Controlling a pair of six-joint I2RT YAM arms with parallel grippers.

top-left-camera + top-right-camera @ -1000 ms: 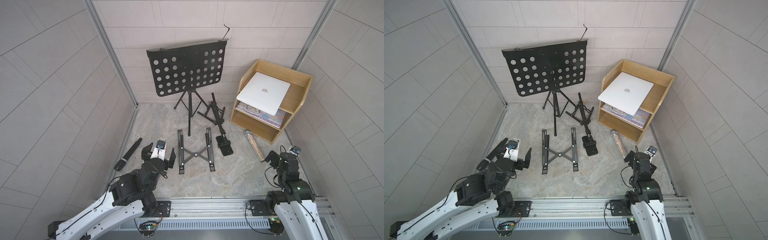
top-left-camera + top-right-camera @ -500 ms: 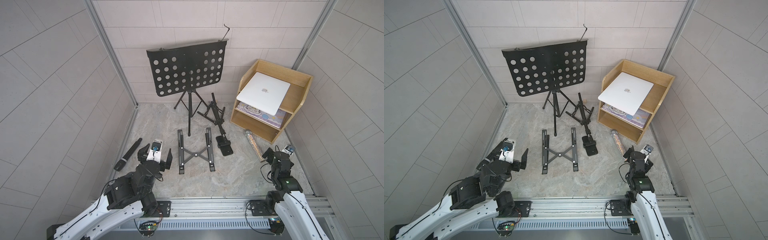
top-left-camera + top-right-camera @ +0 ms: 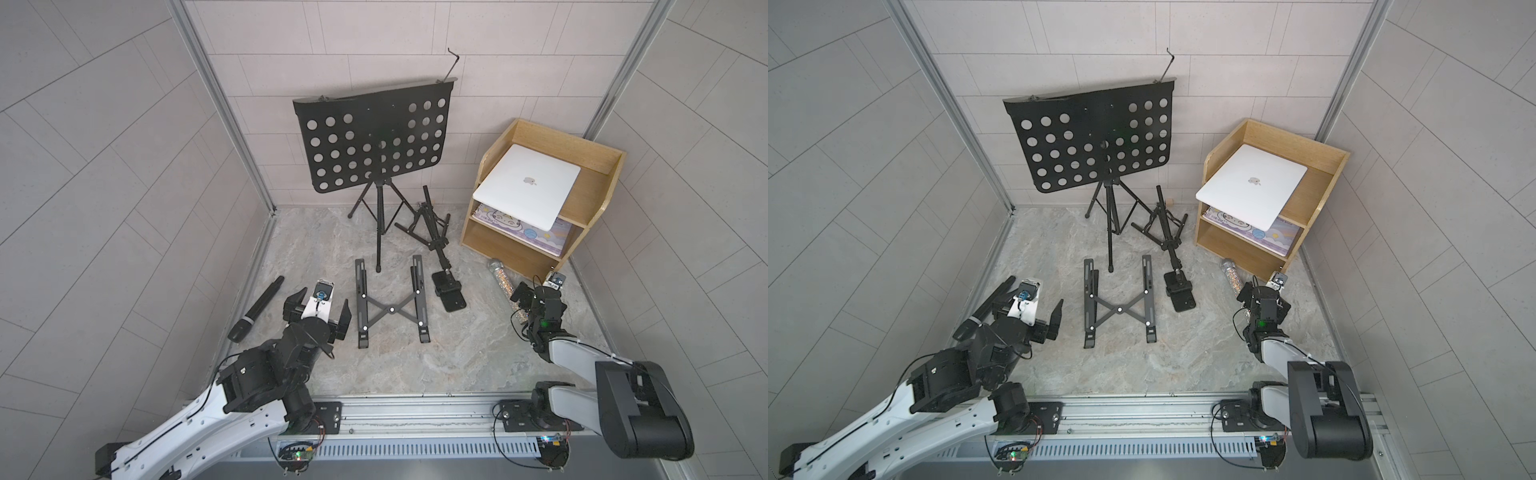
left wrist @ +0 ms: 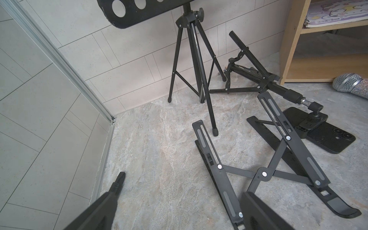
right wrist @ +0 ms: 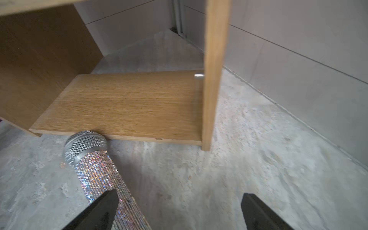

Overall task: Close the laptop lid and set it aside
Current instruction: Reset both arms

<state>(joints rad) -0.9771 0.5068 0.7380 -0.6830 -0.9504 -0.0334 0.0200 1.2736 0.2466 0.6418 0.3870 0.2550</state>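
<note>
Presently, laptop (image 3: 528,185): laid on the upper tier of the shelf (image 3: 598,199), overhanging its front edge, above the notebook (image 3: 536,232).
Lid (image 3: 1233,195): seen shut, logo facing up.
Left gripper (image 3: 324,297): spread wide, nothing held, beside the stand (image 3: 390,309).
Right gripper (image 5: 180,193): spread wide, nothing held, by the mic (image 5: 93,159).

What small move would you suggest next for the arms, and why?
Probably just ease both arms back to rest: the laptop lies closed atop the wooden shelf, while the left gripper and right gripper stand open and empty, so little seems left to do.
</note>
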